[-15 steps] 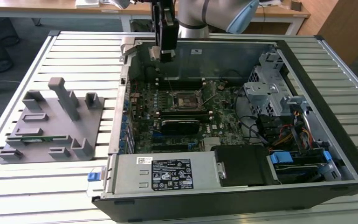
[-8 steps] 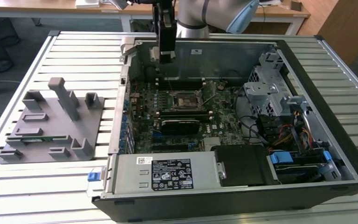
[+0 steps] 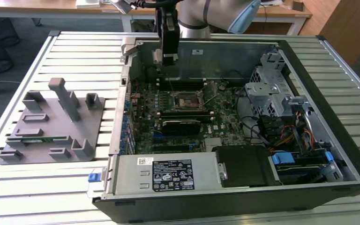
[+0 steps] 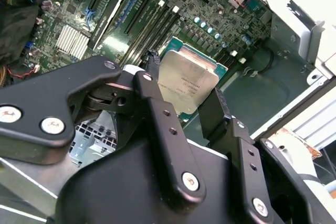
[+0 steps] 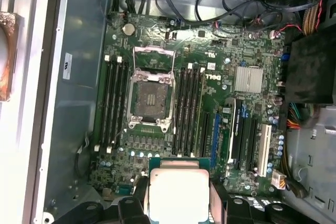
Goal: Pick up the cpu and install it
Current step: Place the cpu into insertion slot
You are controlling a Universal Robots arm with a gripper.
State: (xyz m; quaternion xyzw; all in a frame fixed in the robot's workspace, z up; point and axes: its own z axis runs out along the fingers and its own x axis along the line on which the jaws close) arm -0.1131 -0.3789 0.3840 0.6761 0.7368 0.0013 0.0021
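The gripper point(image 4: 184, 76) had the cpu point(image 4: 191, 85) pinched between its jaws, just chip-width apart. It hung over the motherboard point(image 5: 210, 85), clear of the socket point(image 5: 151, 100).

Here's the arm point(image 3: 198, 16) in the exterior view: smooth silver-grey metal, a fat rounded joint housing, and a pale blue cap point(image 3: 245, 16) closing the joint's end. Beneath it the tool point(image 3: 167, 56) reads as one long matte black block. Now the second wrist view, close in: broad black link plates point(image 4: 58, 98) with rounded corners, bright silver screws point(image 4: 52, 125) set in round recesses. The fingers point(image 4: 160, 119) are slim black bars, each dotted with small holes and pinned by a silver screw at the base.
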